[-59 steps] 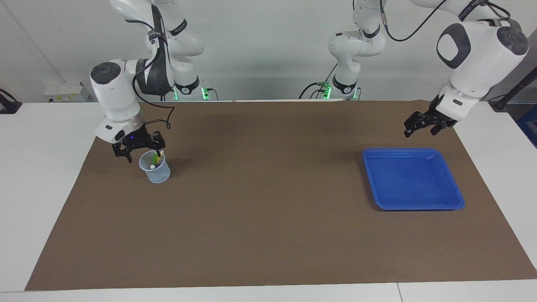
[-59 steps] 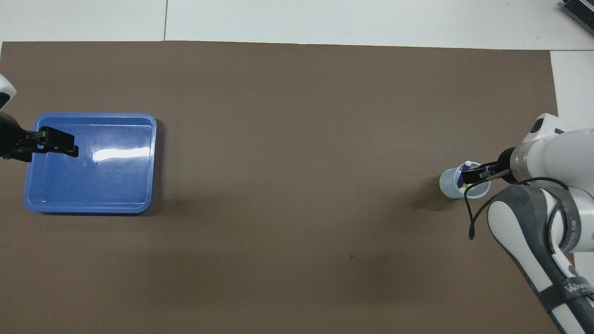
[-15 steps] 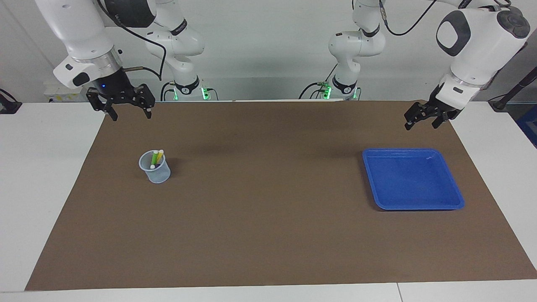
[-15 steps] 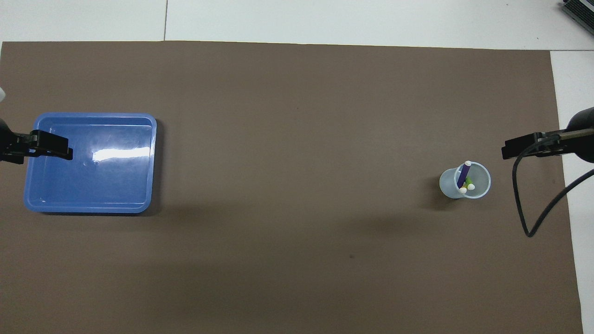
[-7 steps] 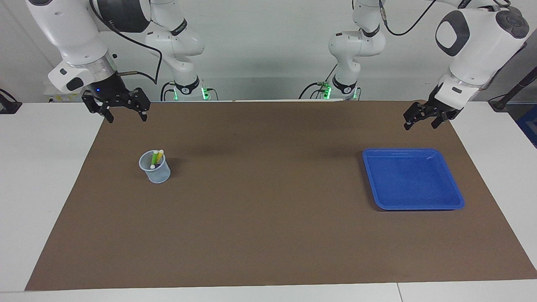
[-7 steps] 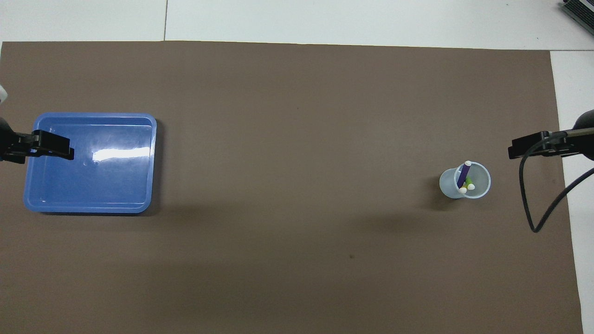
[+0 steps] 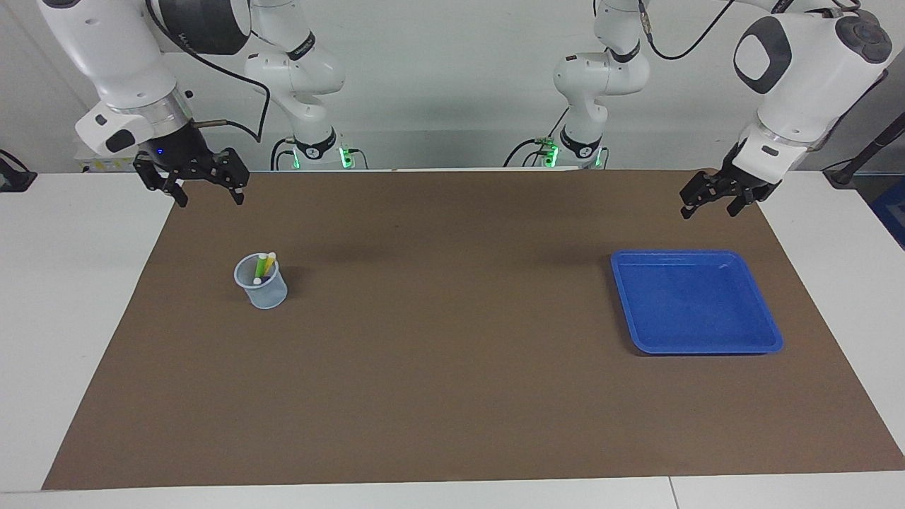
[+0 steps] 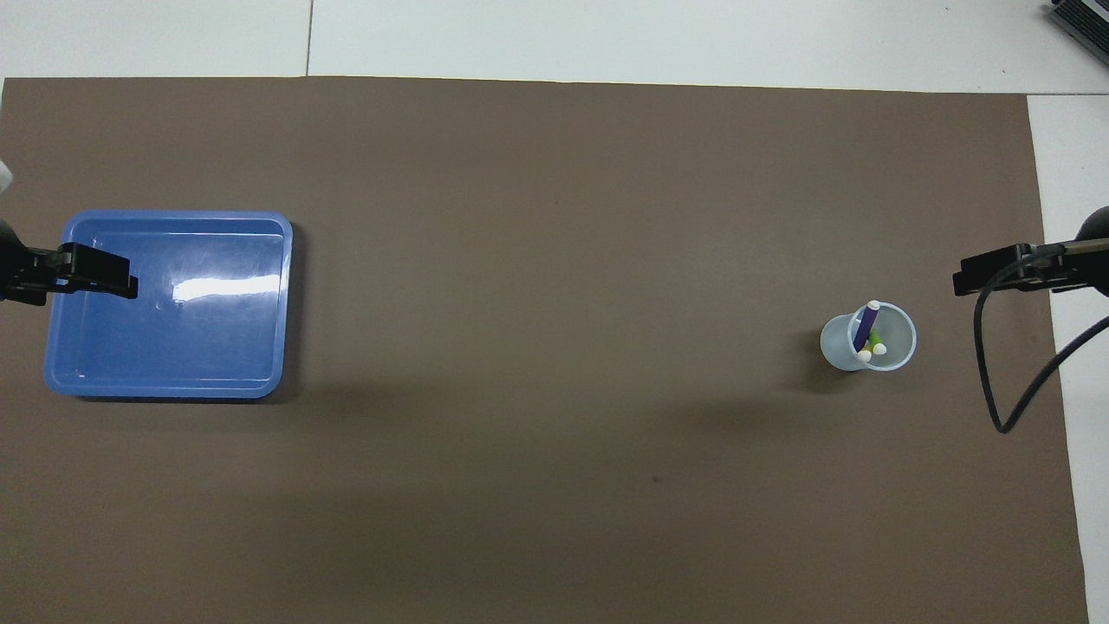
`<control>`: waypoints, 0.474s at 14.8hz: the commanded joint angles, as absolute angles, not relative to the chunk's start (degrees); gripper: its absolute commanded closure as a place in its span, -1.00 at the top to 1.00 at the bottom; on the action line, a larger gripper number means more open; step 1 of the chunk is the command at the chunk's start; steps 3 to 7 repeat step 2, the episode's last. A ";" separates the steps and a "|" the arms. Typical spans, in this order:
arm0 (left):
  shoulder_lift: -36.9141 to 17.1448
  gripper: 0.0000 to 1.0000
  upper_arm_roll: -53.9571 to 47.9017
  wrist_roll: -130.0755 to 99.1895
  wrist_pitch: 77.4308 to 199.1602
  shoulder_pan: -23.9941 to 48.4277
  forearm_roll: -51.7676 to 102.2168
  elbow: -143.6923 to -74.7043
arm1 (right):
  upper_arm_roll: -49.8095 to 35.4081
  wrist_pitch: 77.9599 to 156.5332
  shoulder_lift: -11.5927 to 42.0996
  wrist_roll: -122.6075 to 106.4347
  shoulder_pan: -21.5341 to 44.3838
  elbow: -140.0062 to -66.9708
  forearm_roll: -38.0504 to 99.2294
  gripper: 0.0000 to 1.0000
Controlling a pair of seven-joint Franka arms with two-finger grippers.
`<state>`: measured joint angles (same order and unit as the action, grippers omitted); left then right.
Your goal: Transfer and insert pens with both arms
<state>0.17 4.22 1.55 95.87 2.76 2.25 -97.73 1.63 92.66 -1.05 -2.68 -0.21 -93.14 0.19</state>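
A clear plastic cup (image 7: pixel 263 288) (image 8: pixel 866 338) stands on the brown mat toward the right arm's end of the table. The pens stand in it with pale caps up: a purple one (image 8: pixel 865 327), a yellow one (image 7: pixel 269 262) and a green one (image 7: pixel 260 266). My right gripper (image 7: pixel 211 201) (image 8: pixel 963 282) hangs open and empty in the air over the mat, well clear of the cup. My left gripper (image 7: pixel 707 209) (image 8: pixel 121 282) waits open and empty above the blue tray (image 7: pixel 696 347).
The blue tray (image 8: pixel 165 392) lies on the mat toward the left arm's end and holds nothing. A brown mat (image 7: pixel 452 396) covers most of the white table. A black cable (image 8: pixel 996 381) loops down from the right arm.
Four seconds ago the right gripper was down at the cup's rim; it has since lifted away and drifted toward the table's end. The left gripper has hardly moved.
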 commanded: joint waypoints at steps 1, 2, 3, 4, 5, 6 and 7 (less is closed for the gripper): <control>1.75 1.00 4.57 2.02 94.23 3.43 1.32 -98.17 | 1.58 93.25 -1.05 -2.20 -0.09 -92.99 -0.35 1.00; 1.84 1.00 4.57 2.02 93.87 3.43 1.23 -98.17 | 1.58 93.34 -1.05 -2.20 -0.09 -92.99 -0.35 1.00; 1.84 1.00 4.57 2.02 93.87 3.43 1.23 -98.17 | 1.58 93.34 -1.05 -2.20 -0.09 -92.99 -0.35 1.00; 1.84 1.00 4.57 2.02 93.87 3.43 1.23 -98.17 | 1.58 93.34 -1.05 -2.20 -0.09 -92.99 -0.35 1.00; 1.84 1.00 4.57 2.02 93.87 3.43 1.23 -98.17 | 1.58 93.34 -1.05 -2.20 -0.09 -92.99 -0.35 1.00; 1.84 1.00 4.57 2.02 93.87 3.43 1.23 -98.17 | 1.58 93.34 -1.05 -2.20 -0.09 -92.99 -0.35 1.00; 1.84 1.00 4.57 2.02 93.87 3.43 1.23 -98.17 | 1.58 93.34 -1.05 -2.20 -0.09 -92.99 -0.35 1.00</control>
